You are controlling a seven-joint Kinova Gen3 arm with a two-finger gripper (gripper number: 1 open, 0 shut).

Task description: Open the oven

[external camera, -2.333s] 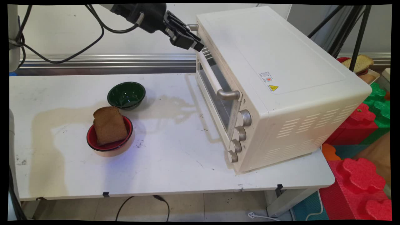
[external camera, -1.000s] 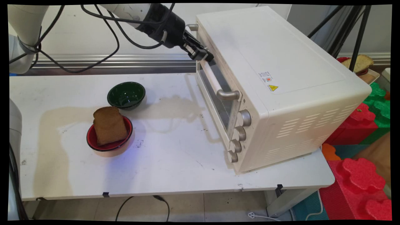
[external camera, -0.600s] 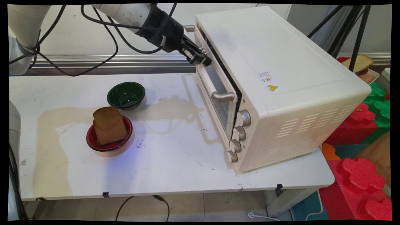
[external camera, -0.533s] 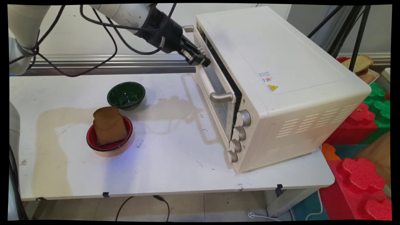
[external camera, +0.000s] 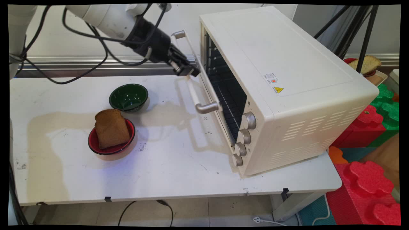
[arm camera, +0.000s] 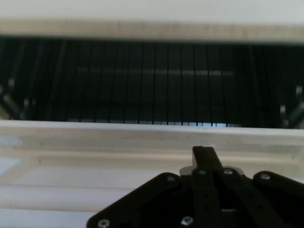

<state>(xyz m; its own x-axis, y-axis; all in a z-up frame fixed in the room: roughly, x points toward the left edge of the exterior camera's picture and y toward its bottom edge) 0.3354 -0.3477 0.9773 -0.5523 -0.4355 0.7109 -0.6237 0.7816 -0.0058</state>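
A cream toaster oven (external camera: 287, 64) stands on the right of the white table (external camera: 175, 172). Its door (external camera: 209, 86) hangs partly open, swung out to the left, and the dark rack (external camera: 228, 92) inside shows. My gripper (external camera: 191, 72) is shut, its tips hooked at the door's handle bar (external camera: 191, 88) near the bar's middle. In the hand view the joined fingertips (arm camera: 204, 154) rest against the door's top edge (arm camera: 142, 135), with the rack (arm camera: 152, 90) beyond. Left of the oven sit a green bowl (external camera: 128, 96) and a red bowl (external camera: 111, 149) holding a slice of brown bread (external camera: 111, 128).
Red and green foam blocks (external camera: 367, 185) are stacked past the table's right end. Black tripod legs (external camera: 364, 35) and a plate with another bread slice (external camera: 367, 64) stand behind the oven. Black cables (external camera: 80, 35) hang from the arm at the upper left.
My gripper came down to the shut door's handle, then moved left and down with it. The door swung from shut to partly open, uncovering the rack. Bowls and bread stayed put.
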